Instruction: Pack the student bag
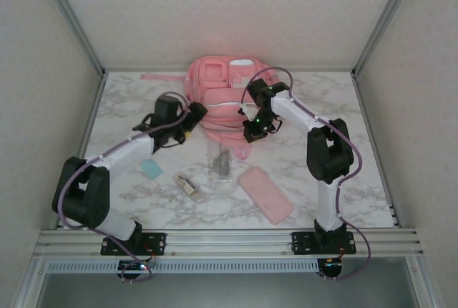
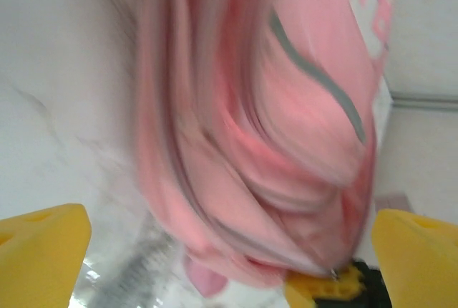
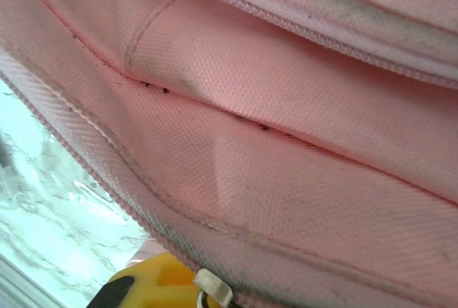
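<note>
Student bag [image 1: 222, 93]: pink, lying at the back centre of the marble tabletop [image 1: 358, 179], front pockets facing up.
Left hand [image 1: 192, 118]: at the bag's left edge. Its yellow fingers [image 2: 43, 240] stand wide apart, with the bag's fabric ahead of them. The wrist view is blurred.
Right hand [image 1: 256, 130]: at the bag's near edge, fingers [image 3: 154, 279] together. Pink fabric lies close against them, but whether any is pinched cannot be told.
Pencil case [image 1: 265, 193]: flat, pink, nearer the arm bases, apart from the bag.
Clear packet [image 1: 222, 161]: just in front of the bag.
</note>
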You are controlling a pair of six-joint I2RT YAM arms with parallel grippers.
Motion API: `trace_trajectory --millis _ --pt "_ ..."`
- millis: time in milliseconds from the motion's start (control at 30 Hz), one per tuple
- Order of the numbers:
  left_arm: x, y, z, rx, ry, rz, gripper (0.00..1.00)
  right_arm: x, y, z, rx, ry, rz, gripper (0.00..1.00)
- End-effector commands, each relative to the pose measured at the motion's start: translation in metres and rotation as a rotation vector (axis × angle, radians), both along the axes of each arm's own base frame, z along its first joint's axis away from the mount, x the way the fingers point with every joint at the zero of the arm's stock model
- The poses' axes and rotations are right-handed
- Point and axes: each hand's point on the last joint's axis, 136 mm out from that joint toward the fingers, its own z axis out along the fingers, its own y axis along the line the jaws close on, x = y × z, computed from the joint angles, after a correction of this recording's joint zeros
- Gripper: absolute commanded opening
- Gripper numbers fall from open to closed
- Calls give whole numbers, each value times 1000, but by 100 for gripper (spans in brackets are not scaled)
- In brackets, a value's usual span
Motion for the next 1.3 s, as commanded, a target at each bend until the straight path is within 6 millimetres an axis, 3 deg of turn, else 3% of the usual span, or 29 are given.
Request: trace_trajectory --millis 0,167,333,400,433,500,600,633,733,900,1067,1267 --pt "0 -28 10 -169 -15 128 99 -10 19 8 82 60 -11 0" --pt "-3 -70 -10 -228 47 144 96 -18 27 8 127 109 -17 0" --pt "13 -81 -29 -209 40 223 90 -27 32 16 192 112 -31 0" --pt "20 -83 -40 -199 53 246 82 -31 32 19 211 112 -35 0" --pt "23 -85 -46 -210 57 257 75 -33 31 19 213 112 -34 0" --pt "26 -87 -56 -224 65 273 48 -40 25 17 196 116 -14 0" --pt "26 -83 -61 -193 76 271 9 -50 -2 4 61 100 45 0" --pt "24 -80 -60 -168 81 268 0 -55 -14 -1 7 106 68 0" --pt "20 -65 -53 -96 63 265 0 -67 -43 -10 -100 150 109 0" --pt "16 -45 -45 -19 44 251 0 -71 -82 -22 -262 195 105 0" --pt "11 -36 -47 29 49 216 0 -48 -115 -19 -364 162 40 0" --pt "1 -34 -52 50 74 147 0 -6 -119 8 -313 49 -14 0"
